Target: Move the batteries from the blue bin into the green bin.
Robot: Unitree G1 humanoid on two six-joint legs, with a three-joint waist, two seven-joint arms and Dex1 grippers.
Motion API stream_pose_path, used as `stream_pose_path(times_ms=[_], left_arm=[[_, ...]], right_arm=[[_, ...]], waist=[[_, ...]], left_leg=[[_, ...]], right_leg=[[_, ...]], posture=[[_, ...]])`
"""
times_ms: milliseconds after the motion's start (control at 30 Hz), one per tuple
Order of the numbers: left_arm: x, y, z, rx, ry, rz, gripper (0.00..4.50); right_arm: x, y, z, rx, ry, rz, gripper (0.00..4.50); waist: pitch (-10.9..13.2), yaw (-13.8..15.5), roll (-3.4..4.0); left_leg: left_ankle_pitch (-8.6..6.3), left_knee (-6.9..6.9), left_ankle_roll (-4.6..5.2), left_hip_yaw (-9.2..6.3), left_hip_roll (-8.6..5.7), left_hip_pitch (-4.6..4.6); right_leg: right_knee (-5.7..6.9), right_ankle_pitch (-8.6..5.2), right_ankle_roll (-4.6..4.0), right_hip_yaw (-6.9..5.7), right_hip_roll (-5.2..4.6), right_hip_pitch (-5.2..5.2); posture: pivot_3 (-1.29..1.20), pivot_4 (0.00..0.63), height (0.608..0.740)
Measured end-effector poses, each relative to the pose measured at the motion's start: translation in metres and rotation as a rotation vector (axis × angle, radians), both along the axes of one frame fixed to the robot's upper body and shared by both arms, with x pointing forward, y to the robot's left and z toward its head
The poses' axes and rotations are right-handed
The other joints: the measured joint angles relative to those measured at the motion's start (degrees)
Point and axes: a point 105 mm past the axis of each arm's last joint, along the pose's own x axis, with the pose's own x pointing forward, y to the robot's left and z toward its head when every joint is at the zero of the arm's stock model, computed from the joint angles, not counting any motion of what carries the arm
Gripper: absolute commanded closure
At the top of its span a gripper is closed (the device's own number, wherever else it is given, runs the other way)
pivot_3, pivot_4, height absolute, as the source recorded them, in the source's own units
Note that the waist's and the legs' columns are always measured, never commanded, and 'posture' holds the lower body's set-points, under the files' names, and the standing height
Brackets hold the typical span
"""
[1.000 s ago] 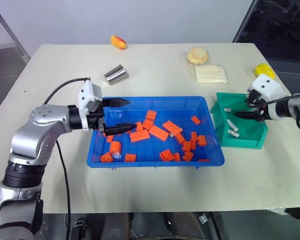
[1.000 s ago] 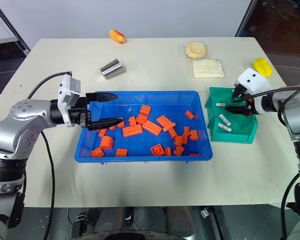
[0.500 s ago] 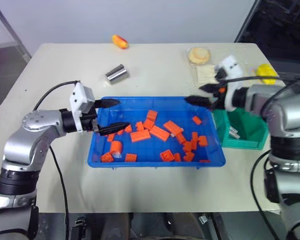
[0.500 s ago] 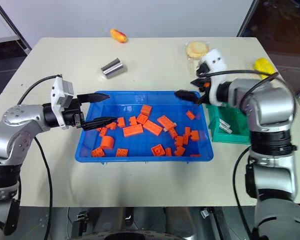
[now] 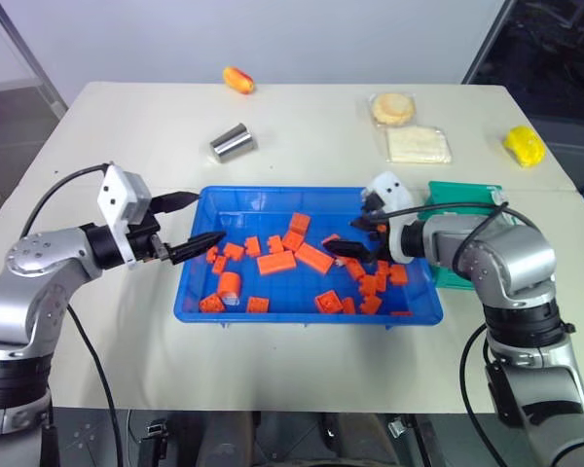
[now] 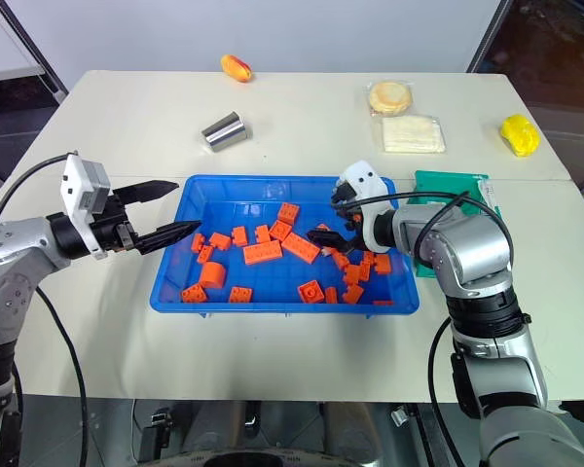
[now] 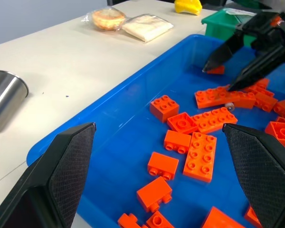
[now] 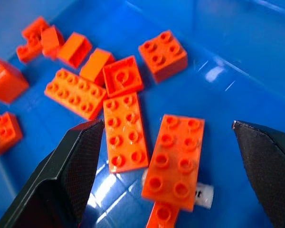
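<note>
The blue bin (image 5: pixel 302 313) sits mid-table, strewn with orange blocks (image 5: pixel 274 262). My right gripper (image 5: pixel 348 233) hangs open and tilted down over the bin's right half. Between its fingers (image 8: pixel 71 171) lies a long orange block with a silvery battery (image 8: pixel 202 194) poking out from under one end. That battery's tip (image 7: pixel 229 105) also shows beside the right gripper (image 7: pixel 217 79) in the left wrist view. My left gripper (image 5: pixel 207 216) stands open and empty, level, at the bin's left rim. The green bin (image 6: pixel 457 183) is right of the blue bin, mostly hidden behind my right arm.
Behind the blue bin lie a shiny metal cylinder (image 5: pixel 231 143) and a yellow-red fruit (image 5: pixel 237 79). Two wrapped food packs (image 5: pixel 416 144) lie at the back right, with a yellow object (image 5: pixel 523 145) near the right edge.
My right gripper swung left from the green bin to over the blue bin's right half and dipped down, staying open. My left gripper drew back left to the bin's rim.
</note>
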Motion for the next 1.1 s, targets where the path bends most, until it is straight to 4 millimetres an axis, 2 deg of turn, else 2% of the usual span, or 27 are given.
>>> stream_pose_path(times_ms=[233,400,567,667,867,900,933,1100], left_arm=[[0.000,-0.002,0.000,-0.001,-0.002,0.001,0.00],[0.001,-0.002,0.000,-0.001,-0.004,0.003,0.00],[0.001,-0.003,0.001,-0.001,-0.006,0.001,0.00],[0.001,-0.003,0.001,-0.001,-0.005,0.000,0.00],[0.001,-0.003,0.001,0.000,-0.006,0.002,0.00],[0.001,-0.003,0.001,0.000,-0.007,0.002,0.00],[0.001,-0.003,0.001,0.000,-0.007,0.002,0.00],[0.002,-0.004,0.003,0.001,-0.013,0.001,0.00]], right_arm=[[-0.001,-0.001,-0.004,-0.038,-0.004,0.012,0.07],[-0.007,-0.007,-0.025,-0.092,0.035,0.020,0.07],[-0.006,-0.005,-0.024,-0.092,0.024,0.027,0.07],[-0.006,-0.005,-0.024,-0.090,0.021,0.028,0.71],[-0.005,-0.005,-0.023,-0.086,0.013,0.030,3.83],[-0.006,-0.005,-0.023,-0.085,0.012,0.031,4.05],[-0.006,-0.004,-0.023,-0.086,0.015,0.031,4.47],[-0.006,-0.004,-0.024,-0.087,0.016,0.032,4.47]], waist=[[0.0,0.0,-0.01],[0.0,0.0,-0.03],[0.0,0.0,-0.03],[0.0,0.0,-0.03],[0.0,0.0,-0.04],[0.0,0.0,-0.04],[0.0,0.0,-0.04],[0.0,0.0,-0.04]], left_leg=[[0.00,-0.01,0.00,0.00,0.00,0.00],[0.00,0.00,0.00,0.00,0.00,0.00],[0.00,-0.01,0.00,-0.01,0.01,0.00],[0.00,0.00,0.00,-0.01,0.01,0.00],[0.00,0.00,0.00,-0.01,0.01,0.01],[0.00,-0.01,0.00,-0.01,0.01,0.01],[0.00,0.00,0.00,-0.01,0.01,0.00],[0.00,0.00,0.00,-0.01,0.01,0.00]], right_leg=[[0.00,0.00,0.00,0.00,0.01,0.00],[-0.01,0.00,0.00,0.00,0.00,0.00],[0.00,0.00,0.00,0.00,0.02,0.00],[0.00,0.00,0.00,0.00,0.02,0.00],[0.00,0.00,0.00,0.00,0.02,0.00],[0.00,0.00,0.00,0.00,0.02,0.00],[0.00,0.00,0.00,0.00,0.02,0.00],[0.00,0.00,0.00,0.00,0.02,0.00]], posture=[[0.00,0.150,0.740],[0.00,0.150,0.740],[0.00,0.150,0.740],[0.00,0.150,0.740],[0.00,0.150,0.740],[0.00,0.150,0.740],[0.00,0.150,0.740],[0.00,0.150,0.740]])
